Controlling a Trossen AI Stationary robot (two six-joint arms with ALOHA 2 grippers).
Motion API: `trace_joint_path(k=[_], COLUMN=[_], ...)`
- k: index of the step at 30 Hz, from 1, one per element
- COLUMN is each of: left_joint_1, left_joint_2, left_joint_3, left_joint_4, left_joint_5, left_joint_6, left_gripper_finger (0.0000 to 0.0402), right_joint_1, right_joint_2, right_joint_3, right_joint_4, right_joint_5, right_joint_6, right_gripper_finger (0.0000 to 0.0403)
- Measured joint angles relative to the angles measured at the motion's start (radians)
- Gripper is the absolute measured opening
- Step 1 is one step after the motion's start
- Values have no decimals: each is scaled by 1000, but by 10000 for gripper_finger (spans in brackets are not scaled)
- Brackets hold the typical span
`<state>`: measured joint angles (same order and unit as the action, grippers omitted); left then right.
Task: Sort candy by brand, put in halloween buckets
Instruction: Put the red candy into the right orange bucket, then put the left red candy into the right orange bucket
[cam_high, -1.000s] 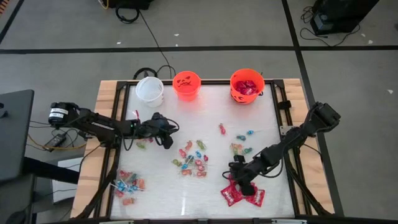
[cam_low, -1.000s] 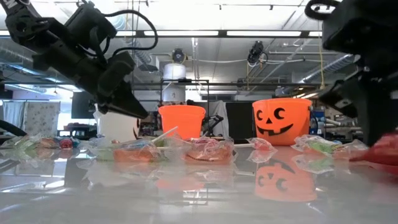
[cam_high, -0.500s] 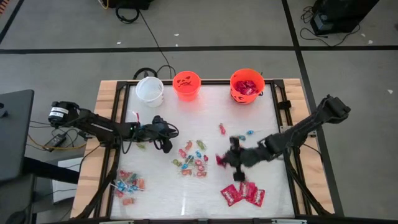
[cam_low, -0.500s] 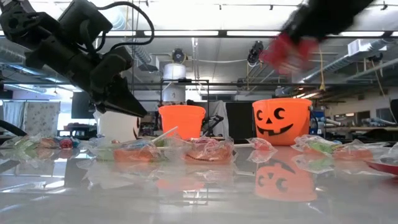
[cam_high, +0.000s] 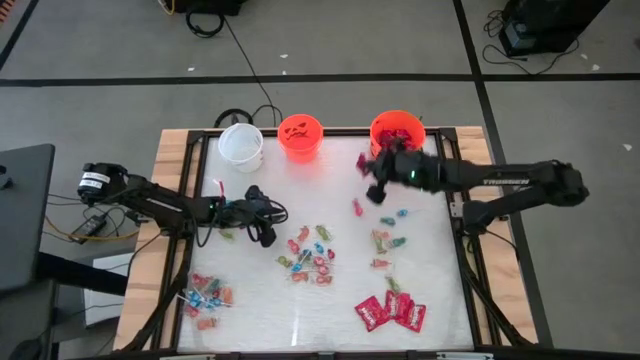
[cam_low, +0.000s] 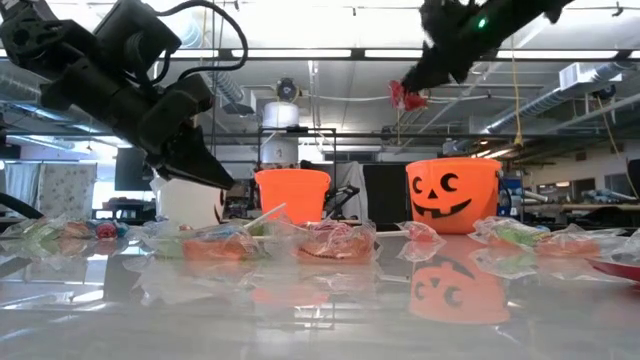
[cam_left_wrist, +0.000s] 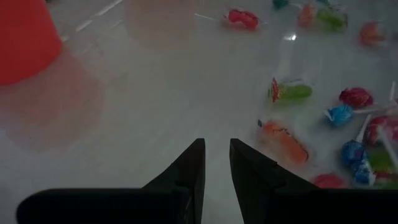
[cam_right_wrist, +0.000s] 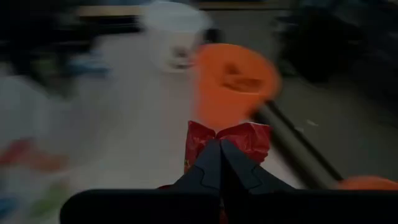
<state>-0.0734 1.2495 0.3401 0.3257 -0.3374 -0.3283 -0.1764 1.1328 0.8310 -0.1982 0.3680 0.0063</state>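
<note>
Gripping a red packet (cam_right_wrist: 227, 140), the right gripper (cam_high: 372, 182) has swung beside the larger orange bucket (cam_high: 398, 137).

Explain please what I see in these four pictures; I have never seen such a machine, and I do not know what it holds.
This is a robot with two dark arms at a table; each arm ends in a two-finger gripper. One picture looks straight down, one looks level across the table, and two come from cameras on the wrists.

Small wrapped candy lies scattered on the table, with red packets near the front. At the back stand a white bucket, a small orange bucket and a larger orange bucket with red packets inside.

The right gripper is shut on one red packet, raised beside the larger orange bucket. The left gripper hangs over the table, holding nothing.
</note>
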Motion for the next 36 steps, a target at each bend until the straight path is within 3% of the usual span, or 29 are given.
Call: trace_joint_path(k=[6,11,20,27,36], left_joint_1=[0,1,1,1,1], left_joint_2=[0,0,0,0,0], left_joint_3=[0,0,0,0,0], left_joint_4=[-2,59,111,134,219], left_joint_5=[-5,-102,-174,-191,-191], left_joint_6=[148,222,285,241,216], left_gripper_finger=[81,81,81,81,81], right_joint_1=[-230,-382,-525,-529,-363], right_joint_2=[-15,23,76,33,-60], right_joint_3=[0,-13,-24,-24,-62], right_joint_4=[-1,-3,-11,-12,-15], right_joint_5=[-2,-58,-9,-132,-505], right_joint_6=[-72,-53,9,-32,68], right_gripper_finger=[5,13,61,110,116])
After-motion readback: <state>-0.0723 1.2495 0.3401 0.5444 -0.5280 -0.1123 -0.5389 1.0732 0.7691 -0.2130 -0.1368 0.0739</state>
